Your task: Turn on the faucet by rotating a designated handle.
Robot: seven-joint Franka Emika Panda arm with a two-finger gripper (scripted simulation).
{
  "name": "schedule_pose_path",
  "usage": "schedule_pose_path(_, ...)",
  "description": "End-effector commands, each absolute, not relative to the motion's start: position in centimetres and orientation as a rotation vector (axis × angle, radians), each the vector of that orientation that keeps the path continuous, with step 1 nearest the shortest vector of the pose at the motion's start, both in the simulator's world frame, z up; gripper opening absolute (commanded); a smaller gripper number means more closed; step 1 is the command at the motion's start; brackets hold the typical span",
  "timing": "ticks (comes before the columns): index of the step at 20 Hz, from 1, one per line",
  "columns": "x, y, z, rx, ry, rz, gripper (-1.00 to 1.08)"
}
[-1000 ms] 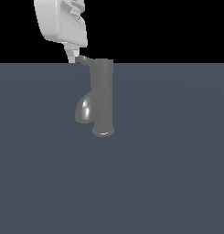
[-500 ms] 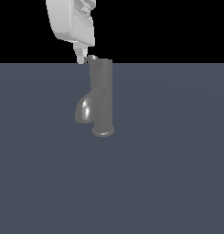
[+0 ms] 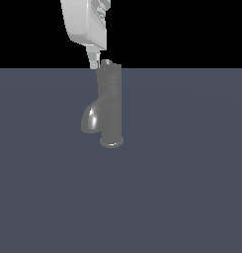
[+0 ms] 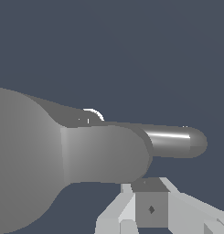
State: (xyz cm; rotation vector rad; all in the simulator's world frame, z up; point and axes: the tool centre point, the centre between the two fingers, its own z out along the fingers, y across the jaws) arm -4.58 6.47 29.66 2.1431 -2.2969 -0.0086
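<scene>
The fingers (image 3: 94, 60) hang just beside the faucet's top cap, on the spout's side, their pale tip touching or almost touching the cap's edge. Whether they are apart or together I cannot tell: the exterior view shows one narrow tip only, and the wrist view shows just blocky grey finger parts (image 4: 150, 208) low against the faucet body.

Over the last second the white hand above them has slid from off to the spout's side to nearly over the cap, and the handle, which stuck out sideways from the cap, now shows nearly end-on in the exterior view. By my judgement the fingers have pushed it round, so the turn is under way or close to done.

The faucet (image 3: 109, 106) stands upright on the dark counter (image 3: 191, 188), its flared base on the surface and its glossy spout (image 3: 92, 120) curving out below the fingers.
</scene>
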Motion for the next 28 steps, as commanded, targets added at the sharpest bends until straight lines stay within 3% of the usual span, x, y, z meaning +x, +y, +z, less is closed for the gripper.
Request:
schedule_pose_path(1, -3.7, 2.7, 29.7, 2.088, -2.350, 0.000, -1.00)
schedule_pose_path(10, -2.4, -2.0, 29.7, 2.055, -2.377, 0.000, -1.00)
schedule_pose_path(11, -2.4, -2.0, 29.7, 2.055, -2.377, 0.000, -1.00)
schedule_pose_path(12, -3.0, 3.1, 29.7, 2.154, -2.291, -0.026, -1.00)
schedule_pose_path(28, 0.7, -0.9, 29.6, 2.102, -2.337, -0.012, -1.00)
